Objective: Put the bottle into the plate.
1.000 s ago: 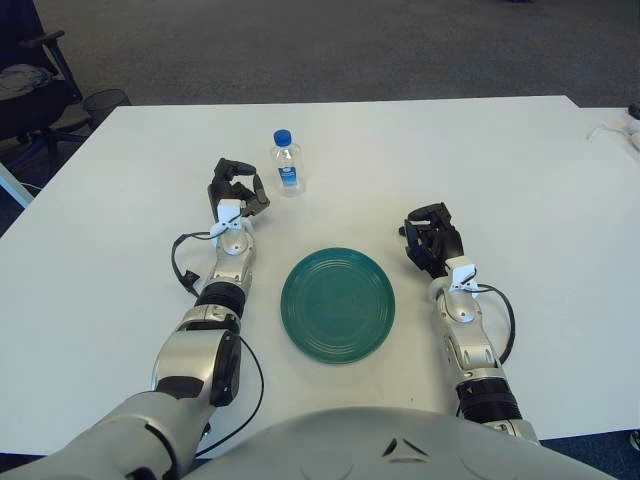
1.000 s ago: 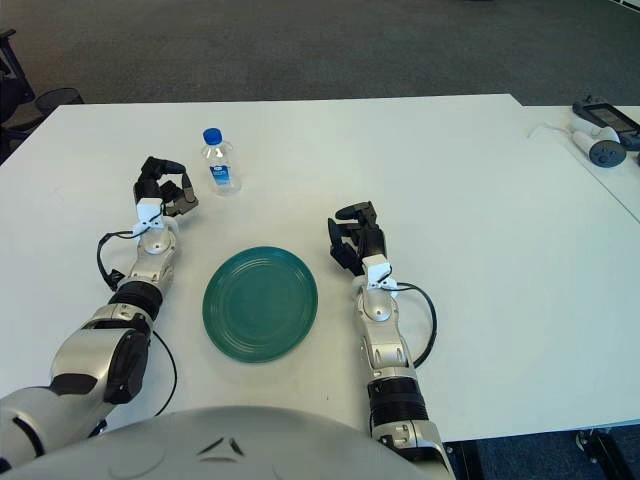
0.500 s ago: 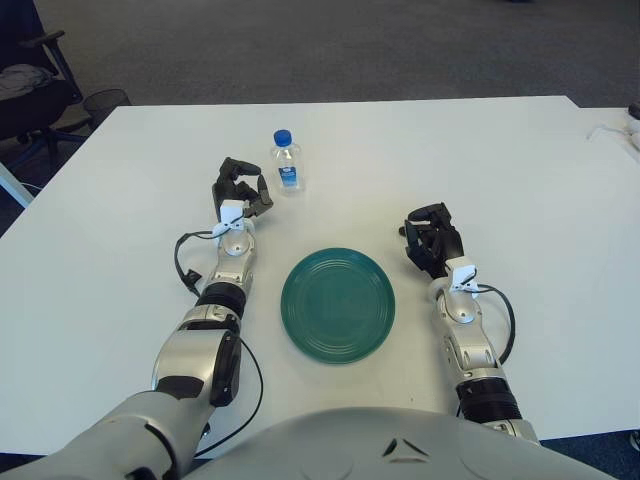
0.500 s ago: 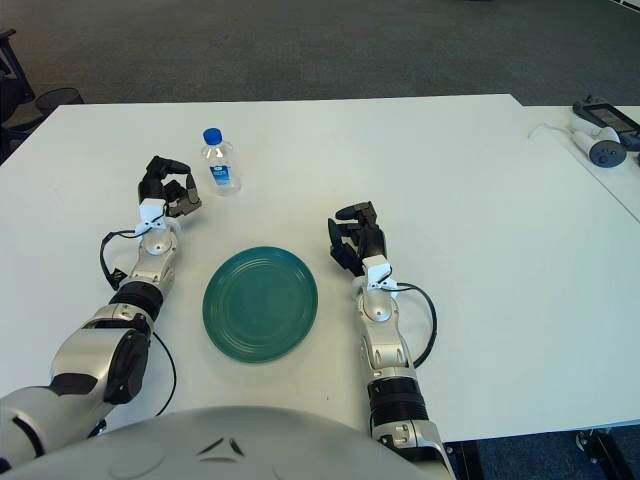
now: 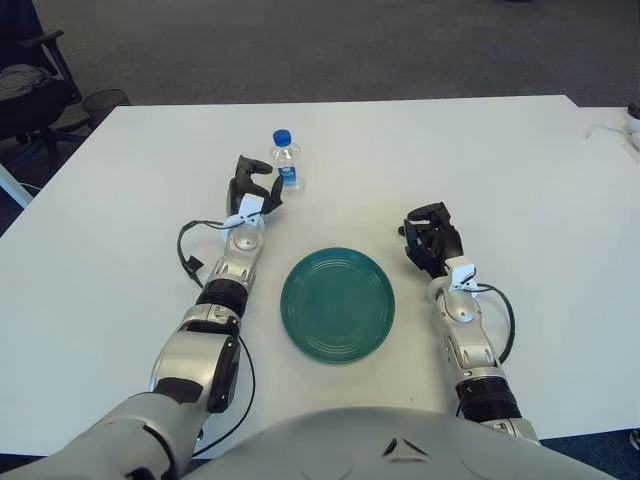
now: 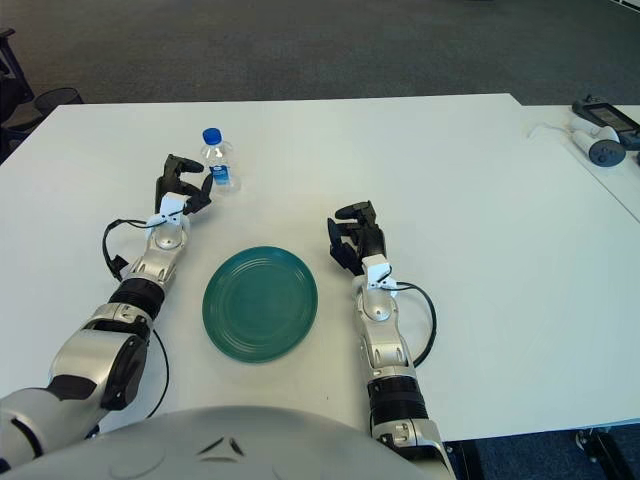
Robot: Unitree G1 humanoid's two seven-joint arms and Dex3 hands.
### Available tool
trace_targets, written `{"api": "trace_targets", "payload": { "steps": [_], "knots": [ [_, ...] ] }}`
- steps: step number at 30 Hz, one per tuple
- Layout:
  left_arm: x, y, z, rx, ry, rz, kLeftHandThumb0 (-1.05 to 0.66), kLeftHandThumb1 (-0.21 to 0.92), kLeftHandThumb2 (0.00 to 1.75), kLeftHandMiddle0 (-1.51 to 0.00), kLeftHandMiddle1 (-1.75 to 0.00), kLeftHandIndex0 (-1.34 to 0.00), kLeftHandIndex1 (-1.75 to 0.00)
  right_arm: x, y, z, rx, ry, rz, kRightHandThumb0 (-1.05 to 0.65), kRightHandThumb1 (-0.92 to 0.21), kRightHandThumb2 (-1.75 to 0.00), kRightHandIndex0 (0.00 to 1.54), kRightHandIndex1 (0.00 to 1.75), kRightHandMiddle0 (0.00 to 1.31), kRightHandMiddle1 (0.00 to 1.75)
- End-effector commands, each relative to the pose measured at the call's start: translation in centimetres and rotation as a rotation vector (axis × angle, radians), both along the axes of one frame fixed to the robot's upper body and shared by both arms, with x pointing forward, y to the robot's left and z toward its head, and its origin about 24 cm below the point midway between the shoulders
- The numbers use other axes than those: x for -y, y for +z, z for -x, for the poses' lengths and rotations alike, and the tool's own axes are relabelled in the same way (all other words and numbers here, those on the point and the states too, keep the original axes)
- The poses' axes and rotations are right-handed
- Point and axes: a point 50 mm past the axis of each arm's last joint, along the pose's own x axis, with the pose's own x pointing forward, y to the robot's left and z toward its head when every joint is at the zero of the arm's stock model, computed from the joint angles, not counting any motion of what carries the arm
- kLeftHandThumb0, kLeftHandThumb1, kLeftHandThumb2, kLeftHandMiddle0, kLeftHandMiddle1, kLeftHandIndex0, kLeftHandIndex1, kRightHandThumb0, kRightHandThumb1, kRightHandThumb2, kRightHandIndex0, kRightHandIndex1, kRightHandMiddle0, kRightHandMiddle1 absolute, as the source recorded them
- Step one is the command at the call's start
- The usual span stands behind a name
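Small clear plastic bottle with blue cap (image 5: 285, 161) upright on white table (image 5: 480, 170), far side, well apart from round teal plate (image 5: 338, 304) at near centre. Left hand (image 5: 253, 187) just beside bottle on its left, fingers mostly curled, holding nothing; judged lined up for side grasp, contact not yet clear. Right hand (image 5: 431, 240) idle right of plate, fingers loosely curled, empty, out of carry path. Plate bare, ready to receive bottle

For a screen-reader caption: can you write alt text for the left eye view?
The robot's left hand, fingers mostly curled, reaches beside an upright blue-capped bottle on a white table, not grasping it. A green plate lies nearer, and the right hand shows right of it.
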Motion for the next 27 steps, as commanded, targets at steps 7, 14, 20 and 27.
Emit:
{"api": "trace_targets", "payload": {
  "steps": [7, 14, 20, 27],
  "knots": [
    [-0.3, 0.2, 0.5, -0.010, 0.167, 0.154, -0.90, 0.92, 0.34, 0.00, -1.37, 0.00, -1.75, 0.2, -4.6, 2.5, -0.263, 0.000, 0.003, -0.34, -0.92, -0.52, 0.41, 1.20, 0.19, 1.75],
    [-0.2, 0.3, 1.0, 0.011, 0.209, 0.195, -0.88, 0.92, 0.38, 0.00, -1.18, 0.00, -1.75, 0.1, -4.6, 2.5, -0.258, 0.002, 0.002, -0.34, -0.92, -0.52, 0.41, 1.20, 0.19, 1.75],
    [-0.1, 0.4, 1.3, 0.026, 0.261, 0.207, -0.86, 0.92, 0.42, 0.00, -0.98, 0.00, -1.74, 0.1, -4.6, 2.5, -0.259, 0.005, 0.002, -0.35, -0.92, -0.52, 0.40, 1.20, 0.19, 1.75],
    [-0.2, 0.6, 1.4, 0.034, 0.306, 0.215, -0.84, 0.92, 0.51, 0.00, -0.84, 0.00, -1.70, 0.2, -4.6, 2.5, -0.261, 0.010, -0.003, -0.35, -0.92, -0.52, 0.40, 1.20, 0.19, 1.75]
  ]
}}
